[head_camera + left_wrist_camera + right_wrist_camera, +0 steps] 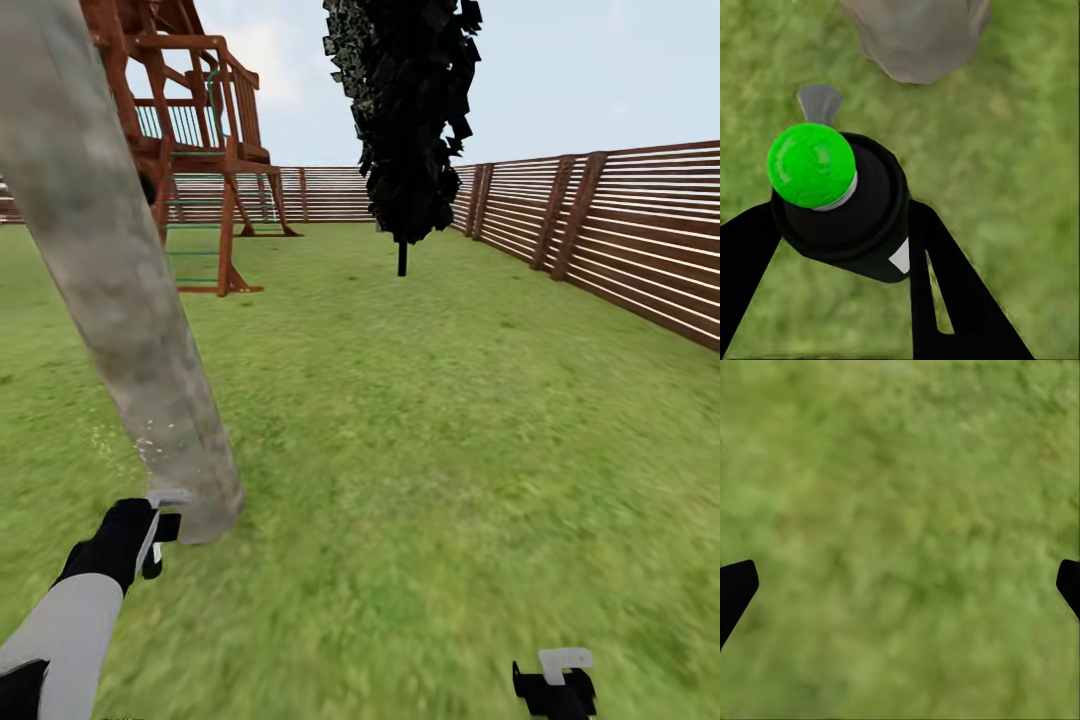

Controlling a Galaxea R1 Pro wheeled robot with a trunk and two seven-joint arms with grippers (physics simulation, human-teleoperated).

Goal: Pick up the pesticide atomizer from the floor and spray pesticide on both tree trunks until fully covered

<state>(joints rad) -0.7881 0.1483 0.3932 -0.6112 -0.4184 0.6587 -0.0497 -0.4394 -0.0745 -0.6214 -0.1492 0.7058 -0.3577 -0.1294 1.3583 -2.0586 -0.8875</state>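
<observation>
The left gripper [840,225] is clamped on the pesticide atomizer [844,210], a black canister with a bright green cap [811,165] and a grey nozzle [819,103], its black fingers [945,285] pressed against either side of the body. The nozzle points at the base of the near tree trunk [120,290], a pale grey leaning column just beside the gripper, with a faint scatter of white specks [125,440] on the bark and grass [420,430] around it. The right gripper [900,585] hangs low over bare grass, jaws spread wide and holding nothing. Well beyond stand the second tree [405,110] with dark foliage, a wooden play tower [195,140] and a slatted fence [610,230].
</observation>
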